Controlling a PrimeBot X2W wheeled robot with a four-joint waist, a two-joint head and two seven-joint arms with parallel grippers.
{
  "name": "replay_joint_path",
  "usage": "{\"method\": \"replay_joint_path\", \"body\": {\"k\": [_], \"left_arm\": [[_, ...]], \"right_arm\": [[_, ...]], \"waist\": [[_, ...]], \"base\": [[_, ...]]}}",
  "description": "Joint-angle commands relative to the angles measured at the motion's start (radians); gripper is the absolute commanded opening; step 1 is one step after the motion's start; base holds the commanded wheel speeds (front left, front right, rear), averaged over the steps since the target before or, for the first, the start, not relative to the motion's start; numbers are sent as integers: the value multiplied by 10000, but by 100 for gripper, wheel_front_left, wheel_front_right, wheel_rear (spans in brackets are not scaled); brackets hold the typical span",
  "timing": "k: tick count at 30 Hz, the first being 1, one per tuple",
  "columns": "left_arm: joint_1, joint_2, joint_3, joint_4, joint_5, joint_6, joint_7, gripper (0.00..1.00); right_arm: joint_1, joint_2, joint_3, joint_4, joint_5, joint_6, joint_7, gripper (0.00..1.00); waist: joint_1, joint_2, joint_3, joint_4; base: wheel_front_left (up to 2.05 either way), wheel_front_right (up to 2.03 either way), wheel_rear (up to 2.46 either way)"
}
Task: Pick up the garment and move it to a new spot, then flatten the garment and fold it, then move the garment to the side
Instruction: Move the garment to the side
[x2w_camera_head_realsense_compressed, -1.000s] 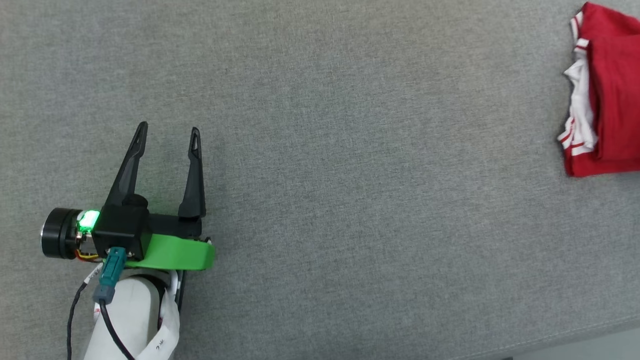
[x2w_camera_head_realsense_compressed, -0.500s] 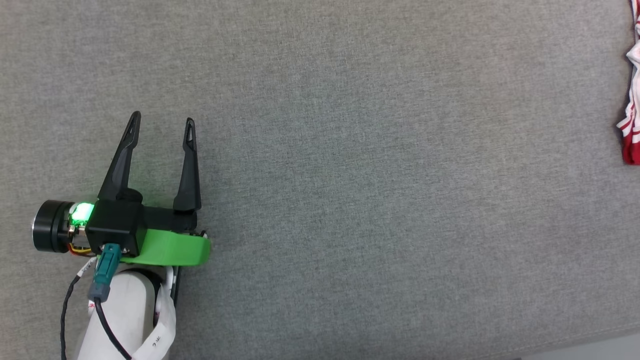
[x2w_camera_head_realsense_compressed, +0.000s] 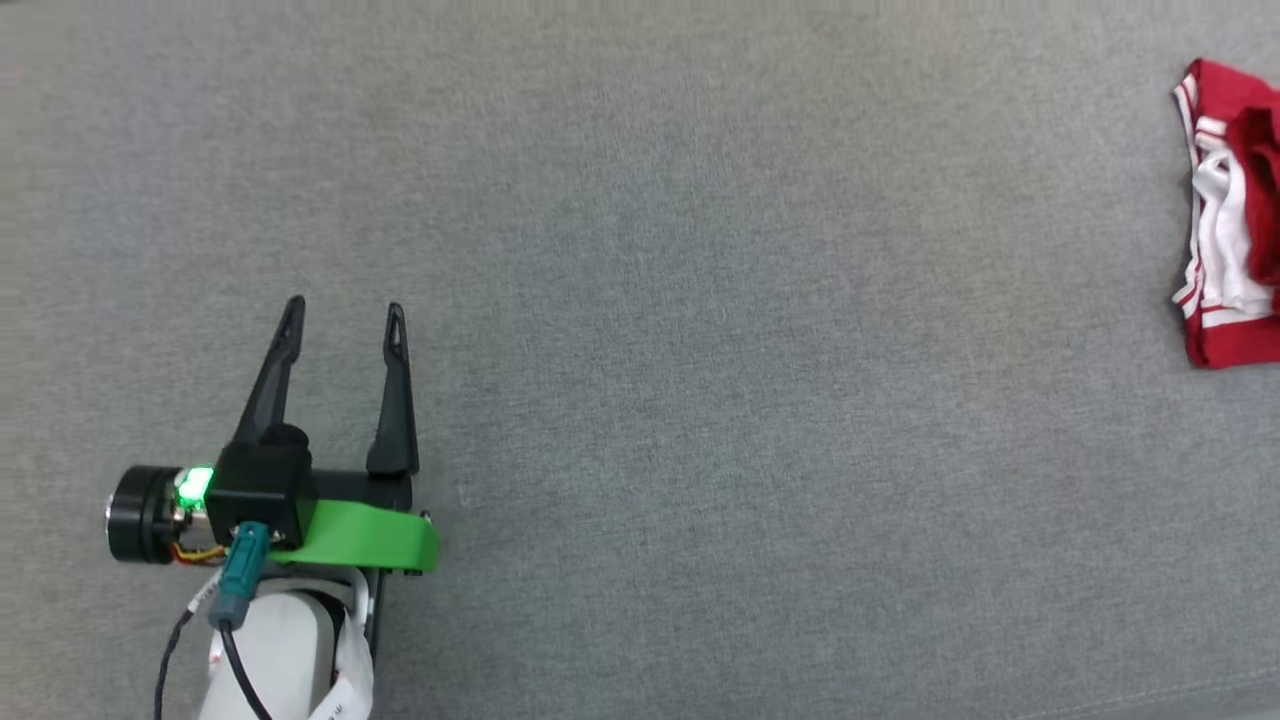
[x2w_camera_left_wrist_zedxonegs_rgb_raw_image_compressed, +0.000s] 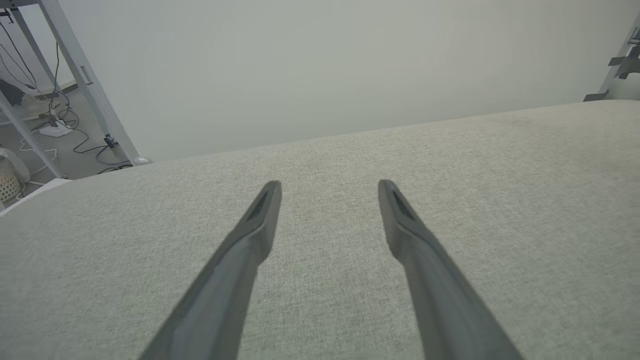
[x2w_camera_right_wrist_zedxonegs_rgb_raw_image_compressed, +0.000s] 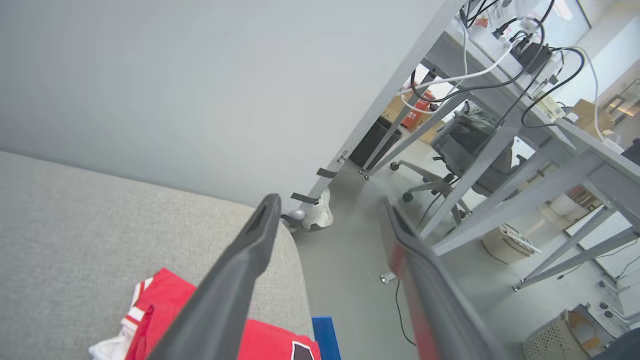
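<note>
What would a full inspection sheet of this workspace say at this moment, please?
Surface: grey fabric top, smooth.
Job's things: red and white garment, a folded bundle near the right end.
Clutter: nothing seen.
Grippers: left gripper open, empty, over bare fabric; right gripper open, empty, above the garment.
Cables: black cable at the left wrist; desk cables hanging loose.
Surroundings: pale wall, grey desk, office chair, wicker basket.

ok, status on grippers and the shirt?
Left gripper open, empty, over grey surface. Right gripper open, empty, above garment. It lies folded at surface's right end. Nothing in the way.
</note>
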Motion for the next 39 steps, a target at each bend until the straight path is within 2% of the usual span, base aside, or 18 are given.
{"method": "replay_joint_path", "body": {"k": [1, 6, 10, 14, 19, 27, 33, 34, 39], "left_arm": [[178, -103, 19, 37, -95, 82, -59, 100], [477, -259, -31, 202, -166, 111, -59, 100], [584, -413, -110, 360, -230, 121, -59, 100], [781, -509, -96, 504, -275, 159, -59, 100], [1027, -579, -88, 640, -292, 162, -59, 100], [1198, -678, -134, 852, -298, 134, -59, 100], [1304, -718, -132, 982, -283, 119, -59, 100], [1538, -757, -99, 1128, -339, 73, -59, 100], [1736, -786, -131, 1201, -400, -5, -59, 100]], "right_arm": [[18, 294, -164, -209, -189, -7, -303, 100], [595, 1425, -746, -1572, -777, -7, -716, 100], [1541, 2422, -1428, -3593, -613, -7, -730, 100], [2628, 3311, -1566, -5258, -716, -7, -733, 100], [3755, 4497, -1538, -6344, -831, -7, -734, 100], [5628, 6038, -1108, -6722, -881, -7, -735, 100], [6720, 6564, -855, -6507, -668, -7, -735, 100], [7939, 6893, -957, -6439, -467, -7, -735, 100], [8597, 7008, -1186, -6608, -458, -7, -735, 100]], "waist": [[0, 44, -830, 364], [0, 44, -1431, 700], [0, 44, -1901, 1109], [0, 44, -2289, 1397], [0, 44, -2680, 1650], [0, 44, -3012, 1955], [0, 44, -3228, 2021], [0, 44, -3544, 2064], [0, 44, -3748, 2080]], "base": [[0, 0, 0], [0, 0, 0], [0, 0, 0], [0, 0, 0], [0, 0, 0], [0, 0, 0], [0, 0, 0], [0, 0, 0], [0, 0, 0]]}}
